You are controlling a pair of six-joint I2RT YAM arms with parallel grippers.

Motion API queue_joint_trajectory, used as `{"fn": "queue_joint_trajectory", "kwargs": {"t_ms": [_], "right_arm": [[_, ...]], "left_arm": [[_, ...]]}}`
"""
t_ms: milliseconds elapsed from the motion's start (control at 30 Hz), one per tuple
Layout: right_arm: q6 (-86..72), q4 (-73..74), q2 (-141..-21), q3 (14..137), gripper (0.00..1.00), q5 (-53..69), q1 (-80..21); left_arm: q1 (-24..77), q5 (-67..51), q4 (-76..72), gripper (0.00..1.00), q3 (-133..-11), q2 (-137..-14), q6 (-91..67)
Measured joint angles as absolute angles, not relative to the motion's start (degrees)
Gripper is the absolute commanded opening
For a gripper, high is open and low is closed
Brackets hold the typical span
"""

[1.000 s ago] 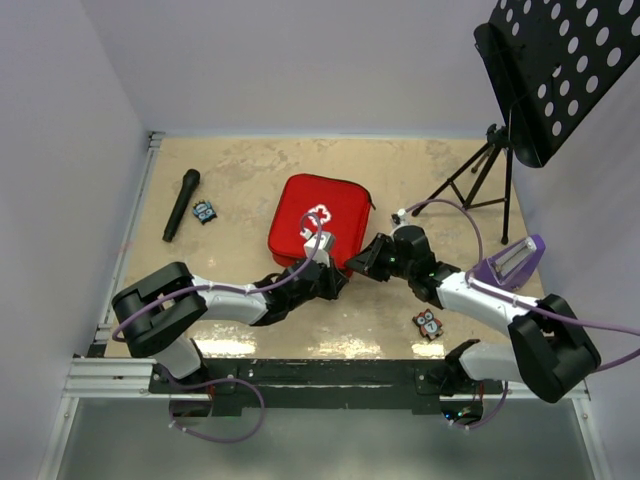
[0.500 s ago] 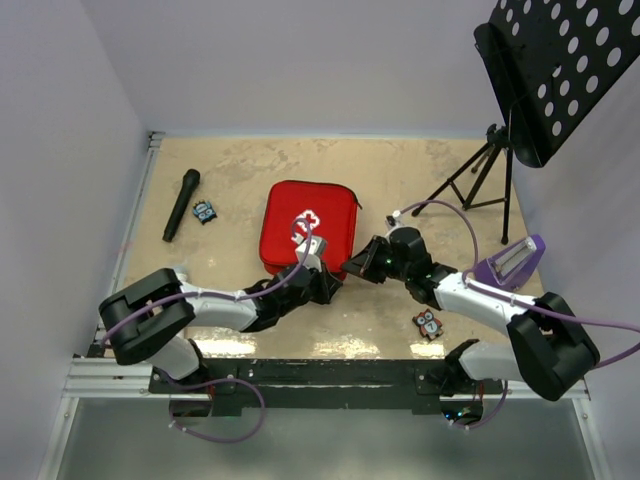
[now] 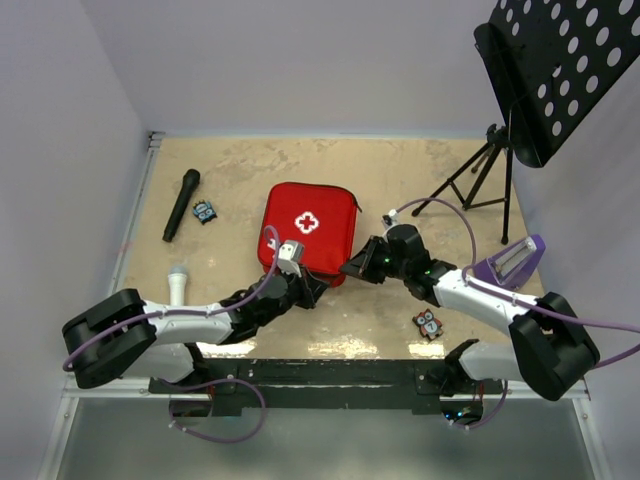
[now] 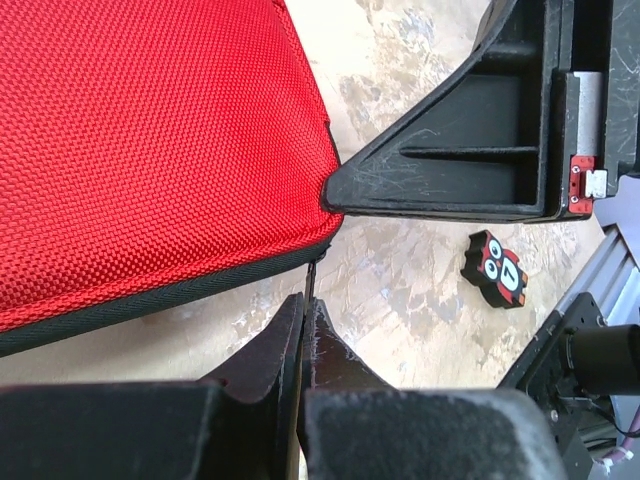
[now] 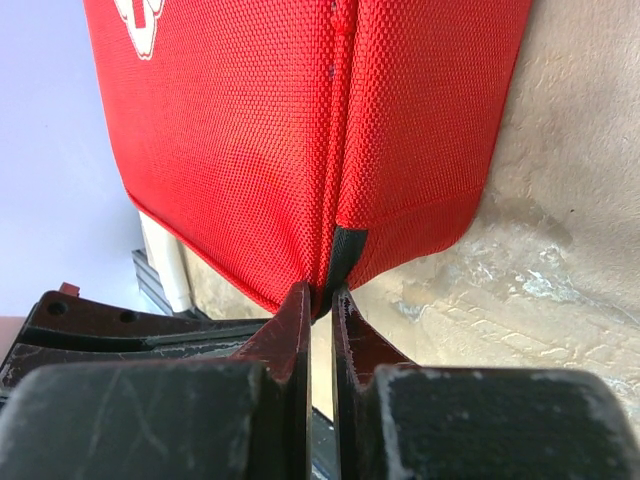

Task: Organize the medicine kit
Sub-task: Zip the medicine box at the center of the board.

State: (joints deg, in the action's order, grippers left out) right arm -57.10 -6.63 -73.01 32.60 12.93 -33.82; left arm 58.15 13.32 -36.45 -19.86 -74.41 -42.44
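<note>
Centrally, medicine kit (image 3: 308, 228): lay closed.
Left gripper (image 4: 305, 300): clenched on its zip tab (image 4: 312, 273).
Right gripper (image 5: 321, 293): pinched its corner.

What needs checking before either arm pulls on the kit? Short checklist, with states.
1. Grip of right fingers on medicine kit corner seam: ok.
2. Grip of left fingers on zipper pull: ok, thin tab pinched between them.
3. Kit lying flat, lid up: ok.
4. Zip opened: not ok, kit looks fully closed.
5. Owl block clear of kit: ok.
</note>
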Motion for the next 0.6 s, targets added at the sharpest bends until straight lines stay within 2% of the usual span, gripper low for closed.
{"fn": "queue_joint_trajectory", "kwargs": {"t_ms": [267,600], "right_arm": [[-56.6,-5.8,-73.0,32.9,0.0,13.1,-33.8],[-54.3,-5.0,-72.6,33.6,0.0,9.5,-32.9]], "left_arm": [[58.2,13.9,-38.3,0.0,-18.5,-73.9,-42.4],[57.9,22.5,-27.6,0.0,-13.8,-61.7,-45.5]]}}
